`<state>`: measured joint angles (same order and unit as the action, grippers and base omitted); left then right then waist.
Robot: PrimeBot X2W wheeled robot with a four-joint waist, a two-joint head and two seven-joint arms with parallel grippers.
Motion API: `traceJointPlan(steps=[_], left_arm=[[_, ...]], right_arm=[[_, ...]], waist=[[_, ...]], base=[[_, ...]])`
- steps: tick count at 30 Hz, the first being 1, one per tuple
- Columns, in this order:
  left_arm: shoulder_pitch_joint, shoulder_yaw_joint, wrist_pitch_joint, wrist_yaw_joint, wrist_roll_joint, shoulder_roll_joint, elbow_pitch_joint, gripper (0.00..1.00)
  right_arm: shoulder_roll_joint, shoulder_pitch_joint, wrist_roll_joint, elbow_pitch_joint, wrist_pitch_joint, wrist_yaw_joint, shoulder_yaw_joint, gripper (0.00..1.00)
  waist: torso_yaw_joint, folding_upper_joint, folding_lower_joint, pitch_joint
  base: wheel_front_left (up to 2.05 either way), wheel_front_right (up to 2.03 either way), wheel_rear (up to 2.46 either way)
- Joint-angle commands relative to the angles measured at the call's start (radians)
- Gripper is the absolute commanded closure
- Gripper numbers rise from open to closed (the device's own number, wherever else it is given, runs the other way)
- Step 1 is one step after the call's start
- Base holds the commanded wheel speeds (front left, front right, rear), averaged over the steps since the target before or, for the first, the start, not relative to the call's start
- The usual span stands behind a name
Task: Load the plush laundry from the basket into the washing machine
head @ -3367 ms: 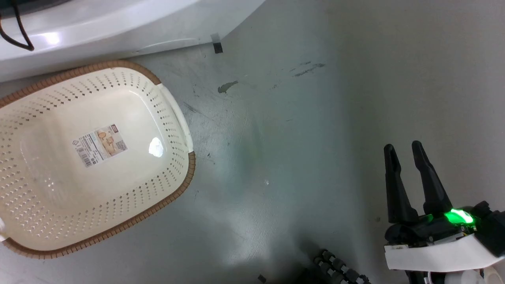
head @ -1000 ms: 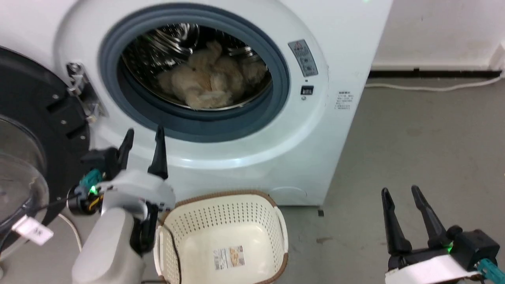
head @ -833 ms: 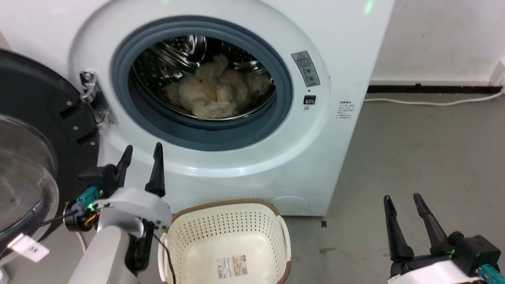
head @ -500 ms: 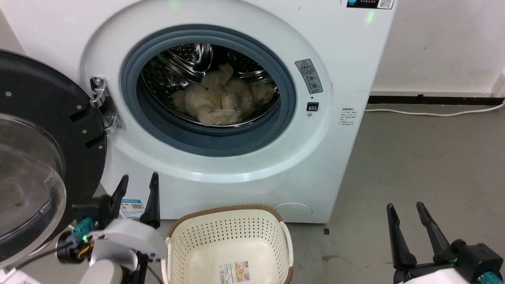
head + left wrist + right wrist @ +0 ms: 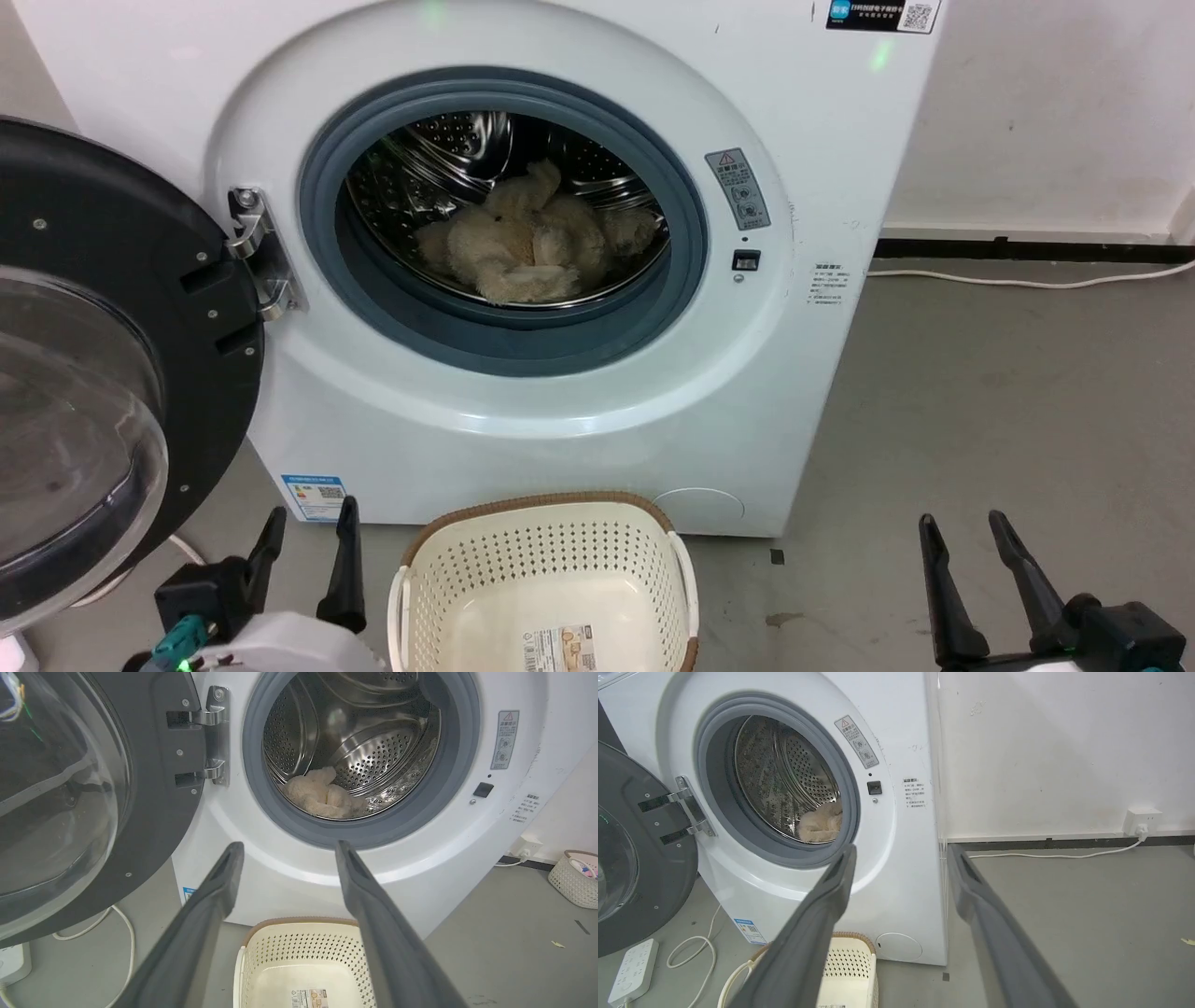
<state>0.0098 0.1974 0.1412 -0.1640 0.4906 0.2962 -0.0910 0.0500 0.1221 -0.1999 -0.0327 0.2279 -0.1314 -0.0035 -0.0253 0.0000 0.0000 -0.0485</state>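
Observation:
The beige plush laundry (image 5: 532, 245) (image 5: 320, 797) (image 5: 821, 823) lies inside the steel drum of the white washing machine (image 5: 803, 177) (image 5: 289, 877) (image 5: 901, 737), whose black-rimmed glass door (image 5: 103, 373) (image 5: 84, 788) hangs open to the left. In front of the washer, on the floor, stands the cream basket (image 5: 546, 588) (image 5: 303, 961) (image 5: 850, 963) with nothing in it but its paper label. My left gripper (image 5: 313, 523) (image 5: 285, 847) is open at the lower left, beside the basket. Low at the right, my right gripper (image 5: 966, 527) (image 5: 901, 851) is open over the bare floor.
A white cable (image 5: 1027, 278) runs along the wall's foot at the right, to a wall socket (image 5: 1141, 819). A power strip (image 5: 633, 970) and white cord (image 5: 691, 952) lie on the floor under the door. A small wicker basket (image 5: 577, 884) stands far right.
The head camera has risen from the floor and basket to the washer front. The left gripper has sunk toward the bottom edge; the plush stays in the drum.

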Motion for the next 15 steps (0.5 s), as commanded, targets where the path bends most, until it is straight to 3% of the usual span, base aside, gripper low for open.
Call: traceJointPlan(steps=[1, 15], left_arm=[[0.021, -0.004, 0.0, -0.006, 0.007, -0.001, 0.012, 0.0], [0.055, 0.01, -0.008, -0.019, -0.006, 0.021, 0.041, 0.0]], right_arm=[[0.0, 0.014, 0.008, -0.009, -0.003, 0.001, -0.004, 0.0], [0.0, 0.013, 0.014, -0.066, -0.008, 0.001, -0.003, 0.0]], waist=[[0.002, 0.0, 0.0, 0.001], [0.005, 0.0, 0.0, 0.006]], base=[[0.0, 0.0, 0.0], [0.0, 0.0, 0.0]])
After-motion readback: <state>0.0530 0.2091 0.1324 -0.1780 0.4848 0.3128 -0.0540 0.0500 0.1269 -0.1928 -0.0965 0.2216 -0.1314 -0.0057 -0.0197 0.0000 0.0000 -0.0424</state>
